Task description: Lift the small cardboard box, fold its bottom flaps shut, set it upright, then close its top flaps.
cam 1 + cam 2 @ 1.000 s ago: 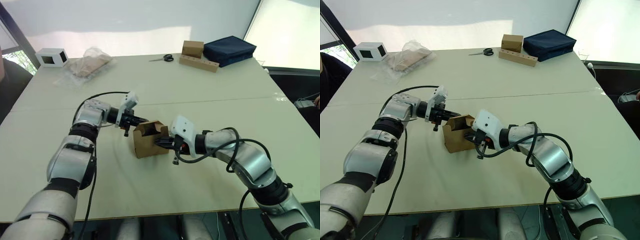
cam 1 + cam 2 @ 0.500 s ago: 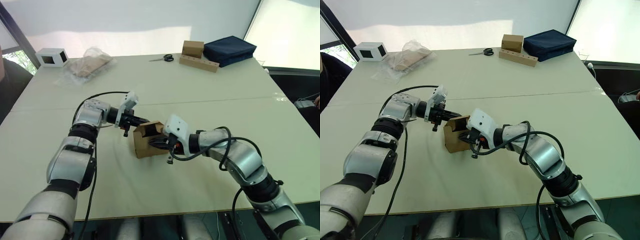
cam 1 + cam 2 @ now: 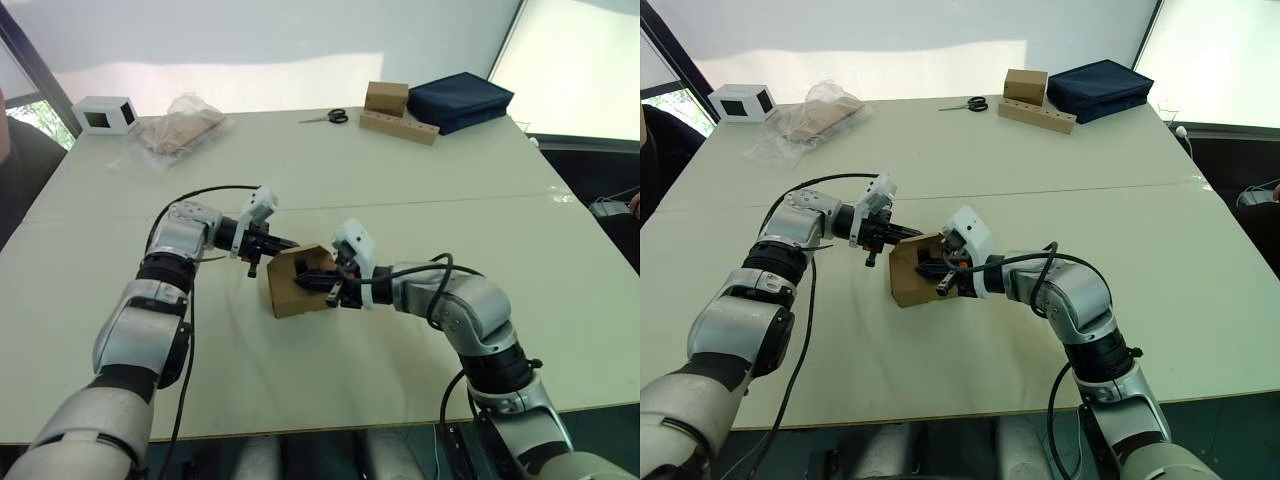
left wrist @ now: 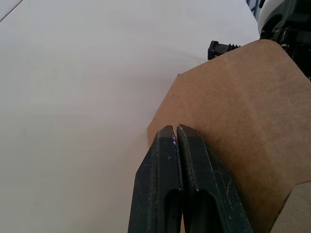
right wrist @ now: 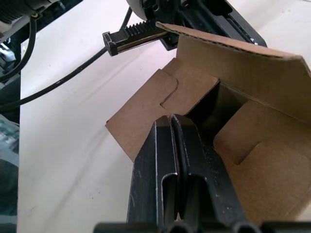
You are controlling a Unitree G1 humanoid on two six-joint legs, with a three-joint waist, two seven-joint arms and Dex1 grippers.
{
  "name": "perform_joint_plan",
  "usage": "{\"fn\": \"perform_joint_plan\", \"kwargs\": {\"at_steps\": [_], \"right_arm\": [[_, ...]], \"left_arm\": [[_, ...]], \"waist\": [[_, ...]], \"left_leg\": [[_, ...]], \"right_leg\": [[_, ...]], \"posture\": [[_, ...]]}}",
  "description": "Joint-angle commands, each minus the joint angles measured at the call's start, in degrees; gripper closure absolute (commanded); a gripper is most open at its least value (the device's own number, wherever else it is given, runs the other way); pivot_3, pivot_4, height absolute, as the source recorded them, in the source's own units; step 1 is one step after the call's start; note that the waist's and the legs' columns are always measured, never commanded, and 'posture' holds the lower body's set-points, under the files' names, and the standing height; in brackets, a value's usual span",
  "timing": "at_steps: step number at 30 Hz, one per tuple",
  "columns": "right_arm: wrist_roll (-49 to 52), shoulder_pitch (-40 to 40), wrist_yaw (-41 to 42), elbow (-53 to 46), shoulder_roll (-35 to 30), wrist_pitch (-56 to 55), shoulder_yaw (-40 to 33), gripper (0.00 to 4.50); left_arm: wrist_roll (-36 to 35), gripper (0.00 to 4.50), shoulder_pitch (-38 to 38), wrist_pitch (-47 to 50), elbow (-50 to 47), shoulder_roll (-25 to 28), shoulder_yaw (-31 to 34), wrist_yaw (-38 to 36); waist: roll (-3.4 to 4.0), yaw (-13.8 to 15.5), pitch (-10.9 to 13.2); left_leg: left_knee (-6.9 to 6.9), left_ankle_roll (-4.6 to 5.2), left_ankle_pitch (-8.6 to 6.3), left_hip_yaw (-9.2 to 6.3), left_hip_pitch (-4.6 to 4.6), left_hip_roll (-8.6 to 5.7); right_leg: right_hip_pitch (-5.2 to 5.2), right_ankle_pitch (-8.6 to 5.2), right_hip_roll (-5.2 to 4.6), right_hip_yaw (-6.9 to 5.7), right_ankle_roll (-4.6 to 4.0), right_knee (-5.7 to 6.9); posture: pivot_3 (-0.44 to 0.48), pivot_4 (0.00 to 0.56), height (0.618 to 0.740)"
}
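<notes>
The left pincer (image 3: 284,244), fingers pressed together, touches a raised flap of the small cardboard box (image 3: 291,285), which sits mid-bench (image 3: 300,180). The right pincer (image 3: 312,283), also closed, pokes into the box's open top.

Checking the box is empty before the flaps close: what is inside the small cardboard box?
Through the open top of the small cardboard box, bare cardboard flaps and a dark hollow show, with nothing visible inside. The right gripper covers the lower interior.

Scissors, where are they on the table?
The scissors lie near the table's far edge, a bit right of the middle, just left of the wooden block and the tan box on it.
</notes>
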Motion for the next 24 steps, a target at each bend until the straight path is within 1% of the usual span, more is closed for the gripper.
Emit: {"fn": "perform_joint_plan", "kwargs": {"at_steps": [1,5,8,11,13,15,17,18,20,23,24], "right_arm": [[1.0,-0.22,-1.33,0.37,0.33,1.86,-1.24,4.5],[2.18,-0.19,-1.61,0.04,0.57,2.34,-1.58,4.5],[3.19,-0.08,-0.99,-0.71,0.4,2.09,-1.48,4.5],[4.09,0.09,-0.56,-1.57,0.2,1.77,-1.26,4.5],[4.33,0.17,-0.68,-1.81,0.17,1.5,-1.2,4.5],[4.49,0.22,-0.94,-1.95,0.25,1.25,-1.29,4.5],[4.63,0.25,-1.1,-1.92,0.43,0.86,-1.51,4.5],[4.63,0.25,-1.16,-1.72,0.49,0.58,-1.62,4.5],[4.68,0.33,-1.26,-1.57,0.52,0.2,-1.77,4.5],[4.79,0.52,-1.3,-1.58,0.57,-0.1,-1.86,4.5],[4.83,0.56,-1.3,-1.62,0.6,-0.12,-1.89,4.5]], "left_arm": [[-0.02,4.43,0.51,-0.86,-1.21,0.01,0.53,1.33],[-0.44,4.43,0.1,-2.47,-0.53,0.28,2.14,5.49],[-1.31,4.43,-0.59,-4.34,0.04,1.79,4.81,10.38],[-2.76,4.43,-0.14,-3.66,-2.15,4.2,7.57,12.29],[-3.94,4.43,1.41,-2.11,-6.08,6.07,8.96,12.55],[-5.94,4.43,4.54,1.66,-13.45,8.49,10.37,12.42],[-9.91,4.43,10.51,9.73,-26.55,11.87,12.45,12.77],[-12.79,4.43,15.12,15.16,-35.23,14.12,13.96,13.22],[-17.83,4.43,22.57,23.92,-48.34,17.32,16.85,14.88],[-24.58,4.43,32.28,33.83,-62.3,20.62,21.88,18.05],[-26.06,4.43,34.32,35.65,-65.02,21.24,22.97,18.97]], "waist": [[0.0,-0.01,0.0],[0.0,0.0,0.0],[0.0,-0.08,0.0],[0.0,-0.26,0.0],[0.0,-0.66,0.0],[0.0,-1.11,0.0],[0.01,-1.49,0.0],[0.03,-1.7,-0.01],[0.03,-2.17,-0.02],[0.02,-2.06,-0.02],[0.02,-2.02,-0.02]], "left_leg": [[0.0,0.0,0.0,0.0,0.0,0.0],[0.0,0.01,0.0,0.0,0.0,0.0],[0.0,0.02,-0.01,0.0,0.0,0.0],[-0.01,0.02,-0.01,0.0,0.0,0.0],[-0.02,0.01,0.0,0.0,0.0,0.0],[-0.04,0.0,0.0,-0.01,0.0,0.01],[-0.05,-0.01,0.0,-0.01,0.0,0.0],[-0.06,-0.01,0.0,-0.01,0.0,0.01],[-0.14,0.0,0.0,0.01,0.0,0.04],[-0.15,0.0,0.0,-0.01,-0.01,0.04],[-0.13,0.05,-0.03,-0.02,0.0,0.06]], "right_leg": [[0.0,0.0,0.0,0.0,0.0,0.0],[0.0,0.0,0.0,0.0,0.0,0.01],[-0.01,0.0,-0.01,0.0,0.0,0.01],[-0.04,0.0,0.0,0.0,0.0,0.02],[-0.06,0.0,0.01,0.0,0.0,0.03],[-0.05,0.0,0.0,0.0,0.0,0.04],[-0.05,0.0,-0.02,0.01,0.0,0.03],[-0.05,0.0,-0.02,0.02,0.0,0.03],[-0.08,0.0,-0.04,0.03,0.0,0.1],[-0.11,-0.01,-0.07,0.03,-0.01,0.05],[-0.1,-0.01,-0.06,0.03,-0.01,0.05]], "posture": [[0.0,0.15,0.74],[0.0,0.15,0.74],[0.0,0.15,0.74],[0.0,0.15,0.74],[0.0,0.15,0.74],[0.0,0.15,0.74],[0.0,0.15,0.74],[0.0,0.15,0.74],[0.0,0.15,0.74],[0.0,0.15,0.74],[0.0,0.15,0.74]]}}
